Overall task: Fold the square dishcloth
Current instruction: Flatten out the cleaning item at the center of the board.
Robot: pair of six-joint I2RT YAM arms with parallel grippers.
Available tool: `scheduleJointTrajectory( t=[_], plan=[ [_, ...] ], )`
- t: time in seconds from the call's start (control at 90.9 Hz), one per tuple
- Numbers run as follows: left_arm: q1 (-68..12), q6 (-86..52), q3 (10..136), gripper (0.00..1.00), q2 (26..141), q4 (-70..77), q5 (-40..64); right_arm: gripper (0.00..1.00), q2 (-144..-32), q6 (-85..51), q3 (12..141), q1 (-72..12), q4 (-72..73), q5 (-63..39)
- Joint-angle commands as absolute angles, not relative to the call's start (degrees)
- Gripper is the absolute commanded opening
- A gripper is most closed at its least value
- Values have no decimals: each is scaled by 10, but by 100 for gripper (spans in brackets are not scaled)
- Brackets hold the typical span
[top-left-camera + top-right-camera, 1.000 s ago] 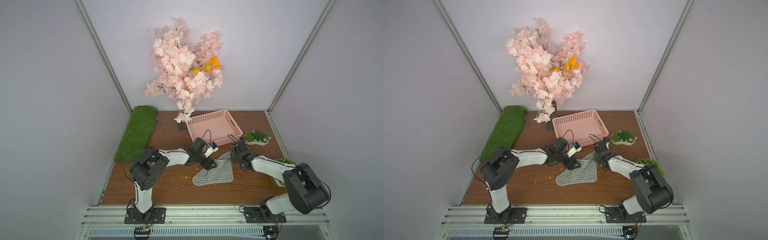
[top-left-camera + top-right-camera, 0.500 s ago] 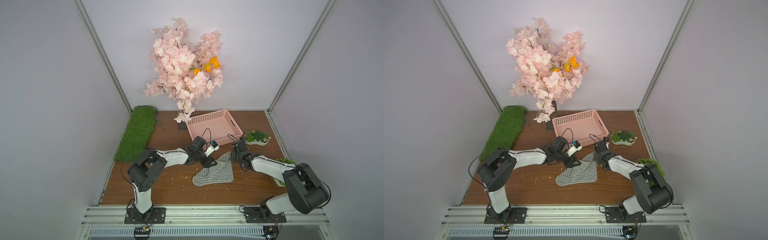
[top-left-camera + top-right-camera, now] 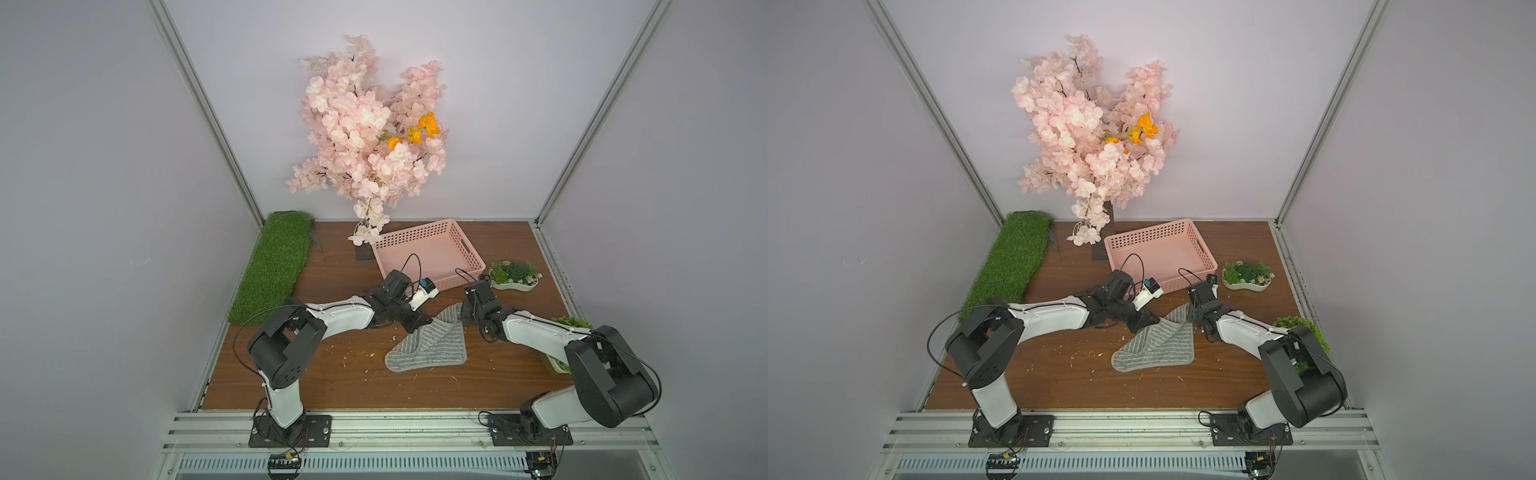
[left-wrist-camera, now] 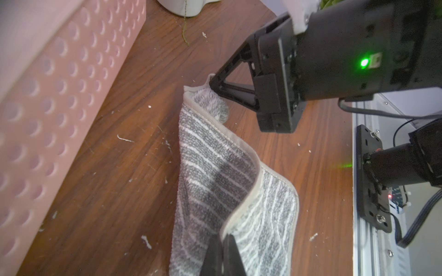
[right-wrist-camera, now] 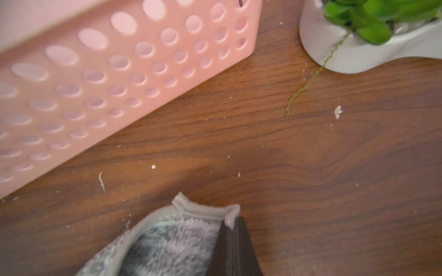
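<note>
Two corners of square dishcloth pinched, left pincer, right pincer

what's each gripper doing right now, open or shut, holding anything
left gripper: shut on the dishcloth edge
right gripper: shut on the dishcloth corner

We see the square dishcloth, gripped in both pairs of matt black jaws, as soft cloth: fuzzy grey pile with whitish stripes, edged by a smooth woven trim. Under the jaws the bench is brown wood grain with a dull sheen, flecked with pale crumbs. Just beyond the jaws we note the basket, smooth pink perforated plastic, and a planter, smooth, white and matt.
</note>
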State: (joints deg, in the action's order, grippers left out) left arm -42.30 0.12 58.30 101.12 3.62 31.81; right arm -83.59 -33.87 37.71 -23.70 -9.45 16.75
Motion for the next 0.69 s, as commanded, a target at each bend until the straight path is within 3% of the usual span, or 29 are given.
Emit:
scheduleJointTrajectory(
  t=[0.0,0.264,0.682],
  plan=[
    [-418,-20,561,1,959,53,262,0,-826,-340,382,-238,-105,182],
    [-418,-40,515,1,850,49,104,0,-753,-306,418,-238,-176,213],
    [-418,-38,473,1,786,30,-53,0,-739,-227,454,-238,-127,167]
  ],
)
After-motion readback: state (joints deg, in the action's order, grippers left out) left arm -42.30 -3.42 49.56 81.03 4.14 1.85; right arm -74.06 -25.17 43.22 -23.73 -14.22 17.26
